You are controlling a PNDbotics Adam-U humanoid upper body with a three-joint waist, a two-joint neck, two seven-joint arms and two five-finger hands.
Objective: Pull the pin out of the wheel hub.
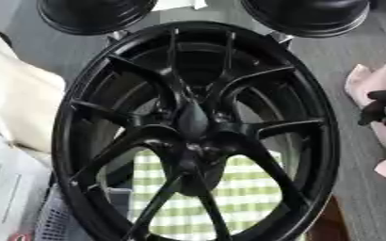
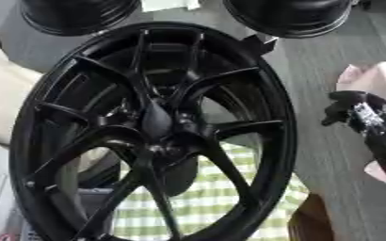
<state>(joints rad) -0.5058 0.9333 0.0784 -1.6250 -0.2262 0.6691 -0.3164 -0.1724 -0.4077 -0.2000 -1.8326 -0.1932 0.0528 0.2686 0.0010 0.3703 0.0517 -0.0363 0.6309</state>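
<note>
My right hand (image 2: 357,112) enters from the right edge at mid-height, black, fingers curled inward, wrist and forearm trailing toward the lower right.

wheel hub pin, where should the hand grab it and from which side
No pin can be told apart from the dark centre of the wheel hub. If one is there, it likely stands out of the wheel's face where the spokes meet, so pinching its exposed end from the front looks best. The right hand is off to the right, clear of the rim.
</note>
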